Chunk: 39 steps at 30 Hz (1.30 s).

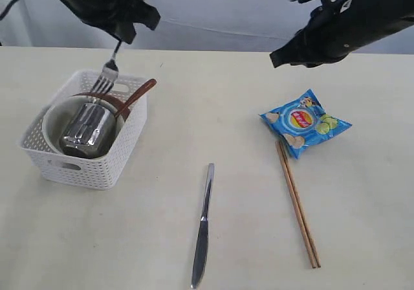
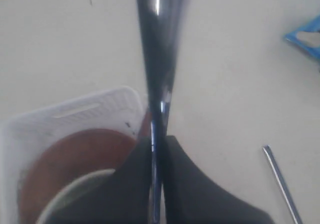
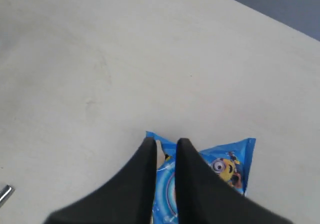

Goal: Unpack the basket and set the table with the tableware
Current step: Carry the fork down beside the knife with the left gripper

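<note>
On the exterior camera I see the white perforated plastic basket (image 1: 59,165) sitting at the left of the pale cream worktop (image 1: 213,89). Inside it is a cream bowl (image 1: 53,118) with a shiny steel cup (image 1: 87,129) lying on its side in it. A reddish-brown round plate (image 1: 103,96) stands behind them, and a dark red spoon (image 1: 139,94) leans out over the basket's right rim. My left gripper (image 1: 121,37) hangs above the basket, clamped on the handle of a steel fork (image 1: 107,75) that dangles tines down just over the far rim. A steel knife (image 1: 203,228) lies flat mid-worktop. A pair of brown wooden chopsticks (image 1: 297,202) lies to its right, their far ends touching a blue chip bag (image 1: 304,122). My right gripper (image 1: 279,58) hovers above and behind the bag.

On the left wrist camera, the left gripper (image 2: 160,140) is pinched tight on the fork (image 2: 157,59). The basket (image 2: 75,109), plate (image 2: 80,151) and bowl rim (image 2: 75,186) are below it, and the knife (image 2: 282,184) lies off to the side.

On the right wrist camera, the right gripper (image 3: 166,143) has only a narrow gap with nothing in it, and it sits over the chip bag (image 3: 225,164).
</note>
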Motion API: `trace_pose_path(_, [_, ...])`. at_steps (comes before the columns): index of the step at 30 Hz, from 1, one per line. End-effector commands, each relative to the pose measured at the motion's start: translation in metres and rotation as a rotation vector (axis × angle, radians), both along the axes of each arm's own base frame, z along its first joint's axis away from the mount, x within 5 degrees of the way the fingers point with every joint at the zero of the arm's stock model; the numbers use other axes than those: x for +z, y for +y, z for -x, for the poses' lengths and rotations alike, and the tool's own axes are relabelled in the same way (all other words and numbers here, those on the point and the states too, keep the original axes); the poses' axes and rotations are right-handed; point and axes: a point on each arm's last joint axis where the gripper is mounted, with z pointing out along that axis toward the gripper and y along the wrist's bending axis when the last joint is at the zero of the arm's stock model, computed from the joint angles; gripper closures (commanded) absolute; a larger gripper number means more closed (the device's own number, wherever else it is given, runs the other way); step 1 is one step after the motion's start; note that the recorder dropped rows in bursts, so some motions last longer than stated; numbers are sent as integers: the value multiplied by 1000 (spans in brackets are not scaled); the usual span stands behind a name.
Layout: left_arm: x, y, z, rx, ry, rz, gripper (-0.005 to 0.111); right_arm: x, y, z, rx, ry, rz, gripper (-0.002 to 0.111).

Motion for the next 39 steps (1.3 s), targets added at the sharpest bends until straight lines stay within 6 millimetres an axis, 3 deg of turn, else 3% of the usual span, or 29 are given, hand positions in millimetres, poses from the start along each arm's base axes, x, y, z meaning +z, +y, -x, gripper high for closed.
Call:
trace_pose_path(1, [-12, -19, 34, 14, 10, 17, 107, 8, -8, 6, -10, 8, 5, 107])
trace_pose_path(8, [-32, -30, 89, 54, 51, -5, 107, 9, -8, 8, -11, 25, 0, 109])
trace_pose_path(12, [-52, -50, 117, 40, 73, 54, 107, 9, -8, 8, -11, 25, 1, 109])
trace_pose_path(17, [-76, -77, 139, 50, 103, 148, 107, 5, -8, 10, -5, 43, 14, 109])
trace_pose_path(28, [-125, -130, 151, 18, 124, 268, 107, 3, -9, 11, 3, 67, 28, 109])
trace_pose_path(33, [-147, -139, 146, 32, 138, 285, 107, 3, -9, 11, 5, 66, 30, 109])
trace_pose_path(39, [-154, -144, 144, 20, 127, 306, 107, 4, -9, 11, 4, 64, 30, 109])
